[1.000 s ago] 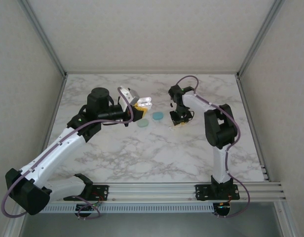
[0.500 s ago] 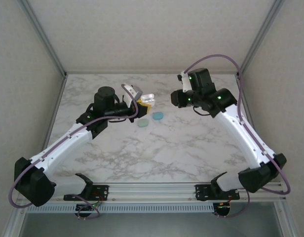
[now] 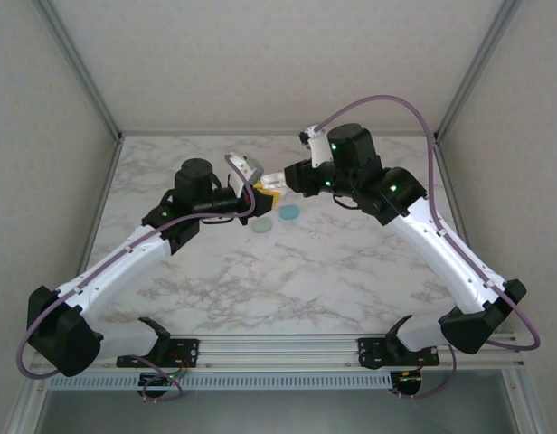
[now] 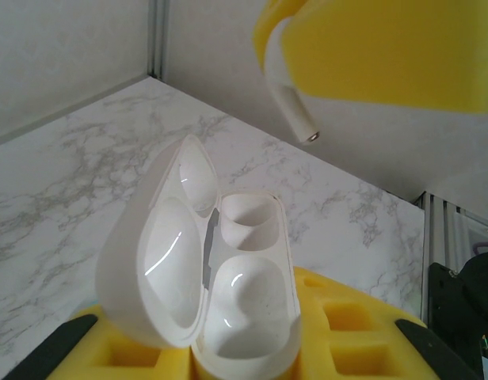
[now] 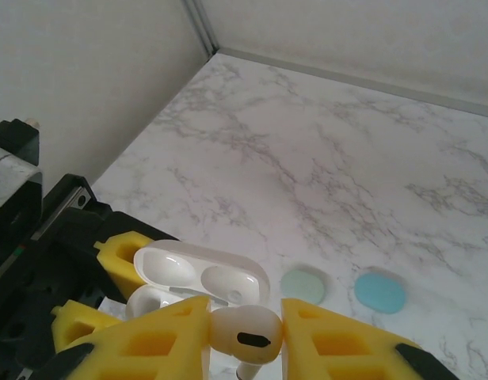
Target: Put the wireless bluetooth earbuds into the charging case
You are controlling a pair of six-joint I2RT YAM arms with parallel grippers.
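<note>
The white stemmed wireless earbud (image 5: 244, 332) is pinched between the yellow foam-padded fingers (image 5: 165, 340) of the right gripper (image 3: 283, 177). They are closed on its rounded head, and its stem points down out of the grip. In the left wrist view the stem (image 4: 295, 119) hangs in the air above and beyond the glossy white plastic charging case (image 4: 220, 277), not touching it.

The case has its lid swung open and its two rounded wells face up. It sits clamped between the yellow pads of the left gripper (image 3: 259, 192), which is closed on its lower body and holds it off the table.

On the grey-veined white marble table (image 3: 306, 271), below the two grippers, lie a pale mint rounded piece (image 5: 303, 283) and a teal rounded piece (image 5: 380, 293). They sit just beside each other, well apart from the case.
</note>
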